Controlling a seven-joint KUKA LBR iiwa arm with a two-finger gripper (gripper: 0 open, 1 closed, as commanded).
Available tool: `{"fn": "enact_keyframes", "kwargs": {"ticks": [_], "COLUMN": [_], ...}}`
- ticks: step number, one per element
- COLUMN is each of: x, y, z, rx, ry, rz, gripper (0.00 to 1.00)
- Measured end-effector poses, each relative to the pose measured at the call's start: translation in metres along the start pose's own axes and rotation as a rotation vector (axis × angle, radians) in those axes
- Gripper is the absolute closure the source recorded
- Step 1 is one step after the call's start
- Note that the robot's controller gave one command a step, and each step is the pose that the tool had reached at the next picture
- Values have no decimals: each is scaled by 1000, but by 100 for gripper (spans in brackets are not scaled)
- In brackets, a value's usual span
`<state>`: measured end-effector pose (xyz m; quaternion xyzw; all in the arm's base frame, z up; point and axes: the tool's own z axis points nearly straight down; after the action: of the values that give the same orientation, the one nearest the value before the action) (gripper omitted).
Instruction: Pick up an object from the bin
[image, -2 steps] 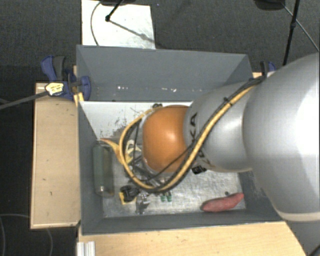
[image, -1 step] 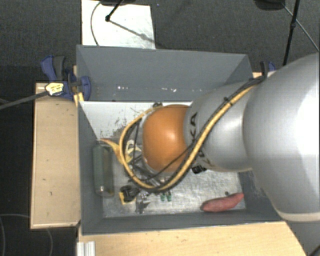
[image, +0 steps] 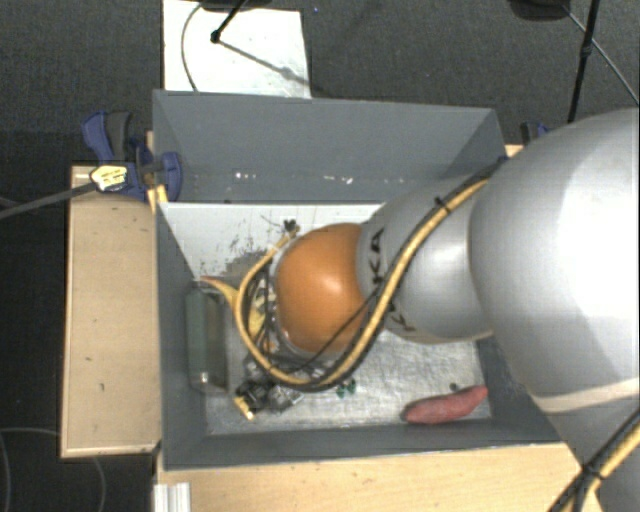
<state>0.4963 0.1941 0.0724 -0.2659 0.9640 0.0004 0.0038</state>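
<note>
Arm (image: 560, 280) over grey bin (image: 330, 150), dk floor (image: 60, 60)

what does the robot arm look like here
The arm has bulky, rounded silver-grey links, with black KUKA lettering on the link nearest the wrist. A smooth orange dome-shaped cover caps the wrist. A yellow cable, with thinner black ones beside it, runs along the arm and loops around that cover.
</note>
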Motion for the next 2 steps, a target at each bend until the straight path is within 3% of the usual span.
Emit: {"fn": "enact_keyframes", "kwargs": {"ticks": [1, 2], "x": [0, -2], "y": [0, 0], "z": [0, -49], "rx": [0, -3], "ry": [0, 12], "rz": [1, 11], "gripper": [100, 100]}}
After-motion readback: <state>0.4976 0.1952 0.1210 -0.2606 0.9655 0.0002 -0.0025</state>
